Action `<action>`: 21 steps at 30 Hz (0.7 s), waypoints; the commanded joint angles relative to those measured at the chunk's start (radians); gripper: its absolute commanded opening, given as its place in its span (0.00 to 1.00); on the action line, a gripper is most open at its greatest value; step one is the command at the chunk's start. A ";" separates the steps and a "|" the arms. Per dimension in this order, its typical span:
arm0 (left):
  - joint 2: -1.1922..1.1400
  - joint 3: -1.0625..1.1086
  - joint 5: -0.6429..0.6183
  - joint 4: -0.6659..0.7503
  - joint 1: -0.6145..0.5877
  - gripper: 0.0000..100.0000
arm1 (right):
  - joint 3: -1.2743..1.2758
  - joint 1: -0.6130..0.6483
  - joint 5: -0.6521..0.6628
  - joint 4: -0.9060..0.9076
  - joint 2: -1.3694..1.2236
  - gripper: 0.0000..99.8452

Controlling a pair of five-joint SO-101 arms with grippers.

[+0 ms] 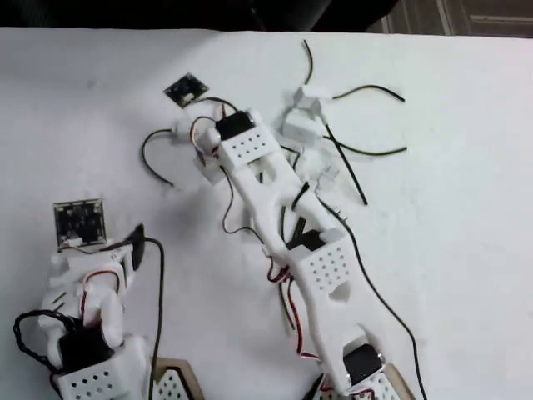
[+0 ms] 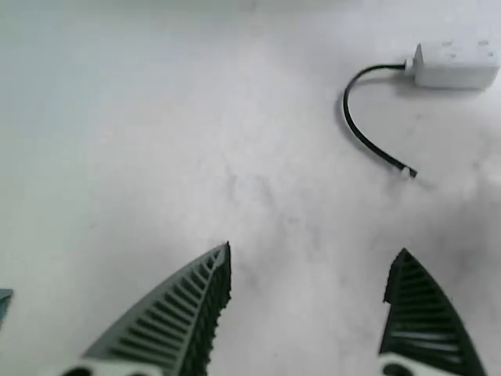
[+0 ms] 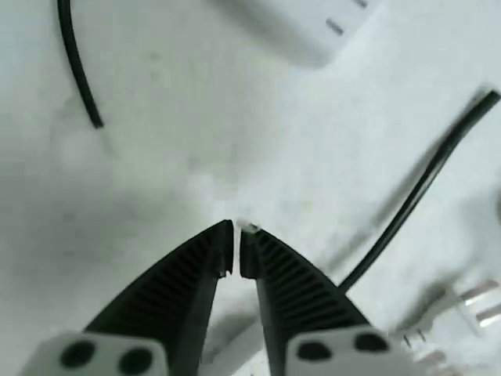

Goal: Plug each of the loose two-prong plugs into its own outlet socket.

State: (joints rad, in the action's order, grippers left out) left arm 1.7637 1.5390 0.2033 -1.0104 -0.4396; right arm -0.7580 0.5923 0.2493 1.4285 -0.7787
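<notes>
The white table (image 1: 466, 250) lies bare around the left gripper (image 2: 315, 251), whose jaws stand wide apart. Well ahead of them, off to one side, sits a white block (image 2: 454, 66) with a short black cord (image 2: 360, 129). The right gripper (image 3: 237, 239) has jaws nearly closed on nothing clear, with a two-prong plug (image 3: 462, 301) beside one finger and a socket block (image 3: 313, 23) ahead. The high view adds more cords (image 1: 366, 150) nearby
</notes>
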 commanded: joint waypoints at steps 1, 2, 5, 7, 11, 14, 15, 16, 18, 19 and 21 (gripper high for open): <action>0.012 -0.072 -0.018 0.069 -0.047 0.31 | -0.006 0.013 -0.005 0.180 0.143 0.02; 0.007 -0.103 -0.018 0.068 -0.054 0.30 | -0.006 0.015 -0.034 0.226 0.166 0.02; 0.005 -0.195 -0.018 0.041 -0.070 0.25 | 0.006 0.025 -0.103 0.291 0.246 0.02; 0.005 -0.255 -0.018 0.011 -0.070 0.24 | 0.084 0.031 -0.114 0.291 0.321 0.02; 0.001 -0.334 -0.017 -0.032 -0.068 0.26 | 0.348 0.090 -0.117 0.289 0.532 0.02; -0.077 -0.385 0.026 -0.040 -0.067 0.26 | 0.566 0.124 -0.117 0.255 0.725 0.02; -0.131 -0.408 0.038 -0.038 -0.067 0.26 | 0.643 0.124 -0.117 0.231 0.794 0.02; -0.194 -0.439 0.043 -0.035 -0.067 0.26 | 0.721 0.122 -0.118 0.200 0.862 0.02; -0.343 -0.511 0.044 -0.032 -0.065 0.26 | 0.884 0.110 -0.118 0.133 0.993 0.02; -0.421 -0.555 0.044 -0.032 -0.065 0.26 | 0.964 0.104 -0.118 0.097 1.059 0.02; -0.579 -0.647 0.044 -0.032 -0.065 0.26 | 1.122 0.093 -0.118 0.024 1.182 0.02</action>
State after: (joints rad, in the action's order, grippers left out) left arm 1.4830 1.0710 0.2401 -1.0457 -0.4964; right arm 0.1596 0.7012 0.1419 1.5451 0.1941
